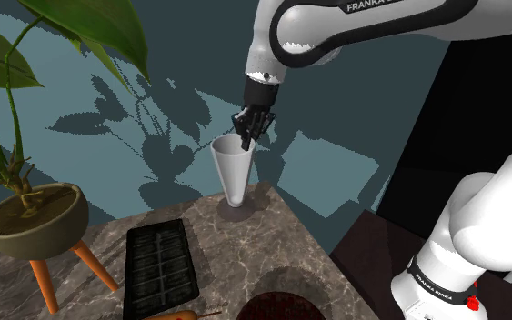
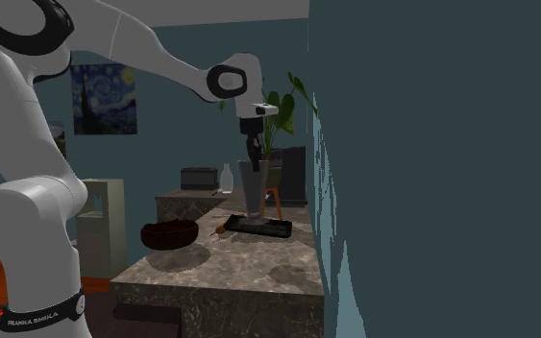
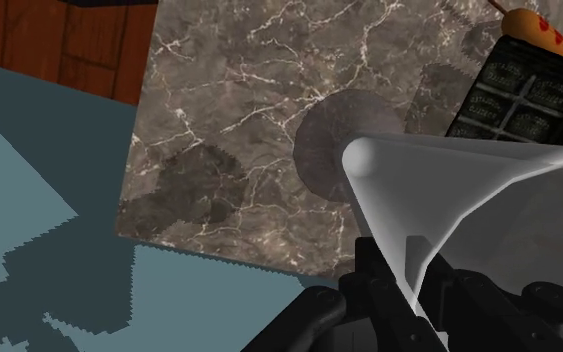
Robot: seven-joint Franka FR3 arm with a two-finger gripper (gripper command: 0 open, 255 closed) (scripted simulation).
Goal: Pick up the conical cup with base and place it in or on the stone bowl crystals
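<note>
The all-black two-finger gripper [image 1: 247,135] looked clenched on the rim wall of the translucent white conical cup [image 1: 233,173]. The cup stood upright directly beneath the gripper. The dark round bowl [image 1: 281,298] lay well apart, toward the arm's base [image 1: 445,273].

I count one cup [image 1: 232,173], one dark bowl [image 2: 169,233] and one black tray [image 1: 160,264]. One potted plant [image 1: 34,218], one sausage [image 3: 539,30].

Teal wall [image 1: 336,173], leaf shadows across it. Veined marble counter [image 1: 281,241]. Potted plant [image 1: 31,218] on wooden legs, shoulder view's left. Swirled night-sky painting [image 2: 105,99] on far wall. Reddish wood floor [image 3: 79,40]. Black area [image 1: 481,100] beyond wall edge.
</note>
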